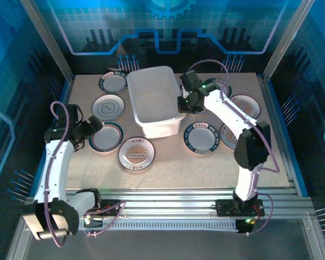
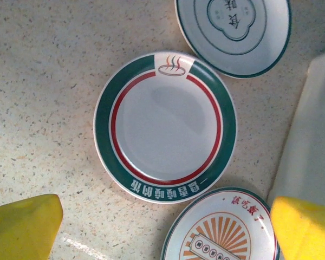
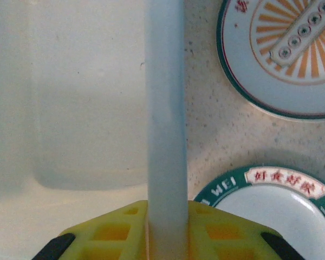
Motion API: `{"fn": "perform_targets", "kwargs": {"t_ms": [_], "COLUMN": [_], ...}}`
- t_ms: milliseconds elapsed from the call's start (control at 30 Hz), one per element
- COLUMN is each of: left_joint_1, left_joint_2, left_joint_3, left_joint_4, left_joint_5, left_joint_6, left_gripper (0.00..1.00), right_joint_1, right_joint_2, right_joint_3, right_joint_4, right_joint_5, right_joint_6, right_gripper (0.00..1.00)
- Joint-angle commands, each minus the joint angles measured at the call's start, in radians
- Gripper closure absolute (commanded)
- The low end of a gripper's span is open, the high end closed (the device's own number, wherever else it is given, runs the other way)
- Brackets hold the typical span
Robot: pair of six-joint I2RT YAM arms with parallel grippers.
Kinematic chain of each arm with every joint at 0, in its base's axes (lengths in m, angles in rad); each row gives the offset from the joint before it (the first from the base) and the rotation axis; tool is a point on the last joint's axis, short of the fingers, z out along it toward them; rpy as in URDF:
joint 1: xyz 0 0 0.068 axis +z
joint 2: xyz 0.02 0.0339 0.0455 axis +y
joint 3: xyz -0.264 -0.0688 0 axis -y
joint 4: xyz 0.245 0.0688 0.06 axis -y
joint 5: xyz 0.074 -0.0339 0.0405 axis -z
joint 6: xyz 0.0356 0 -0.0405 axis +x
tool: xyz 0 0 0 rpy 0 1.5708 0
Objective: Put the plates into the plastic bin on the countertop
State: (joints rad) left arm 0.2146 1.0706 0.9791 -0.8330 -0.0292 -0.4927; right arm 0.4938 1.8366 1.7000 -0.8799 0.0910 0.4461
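Zero plates are in the plastic bin (image 1: 151,100) so far. It sits empty mid-countertop (image 1: 173,168), and I count about eight plates lying flat around it, four on the left and the rest on the right, one partly hidden under the right arm.

Step in hand, as I read it: set-up for the first pick. The right gripper (image 1: 185,104) is at the bin's right rim. In its wrist view the bin wall (image 3: 165,108) runs straight up between the yellow fingers, which sit snug on both sides, so it looks clamped on the rim, probably steadying or shifting the bin.

The left gripper (image 1: 93,126) hangs over the green-rimmed plate (image 2: 165,127) just left of the bin's near corner. Its fingers (image 2: 27,227) are spread wide, holding and touching nothing.

Next move, my guess: the left gripper drops to the plate's edge and gets a finger under the rim. That's tricky, since the plate lies flat on the counter and the orange-sunburst plate (image 2: 222,233) sits close beside it.
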Motion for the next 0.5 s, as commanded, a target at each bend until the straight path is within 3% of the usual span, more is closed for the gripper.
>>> {"fn": "perform_targets", "kwargs": {"t_ms": [0, 267, 467], "left_joint_1": [0.029, 0.113, 0.124], "left_joint_2": [-0.003, 0.061, 0.128], "left_joint_3": [-0.044, -0.150, -0.163], "left_joint_4": [-0.003, 0.055, 0.105], "left_joint_5": [0.031, 0.086, 0.138], "left_joint_6": [0.006, 0.035, 0.037], "left_gripper": [0.01, 0.01, 0.01], "right_joint_1": [0.013, 0.028, 0.035], "right_joint_2": [-0.084, -0.183, -0.251], "right_joint_3": [-0.066, -0.212, -0.281], "right_joint_4": [0.048, 0.074, 0.088], "right_joint_5": [0.005, 0.028, 0.038], "right_joint_6": [0.044, 0.093, 0.108], "right_gripper": [0.78, 0.77, 0.76]}}
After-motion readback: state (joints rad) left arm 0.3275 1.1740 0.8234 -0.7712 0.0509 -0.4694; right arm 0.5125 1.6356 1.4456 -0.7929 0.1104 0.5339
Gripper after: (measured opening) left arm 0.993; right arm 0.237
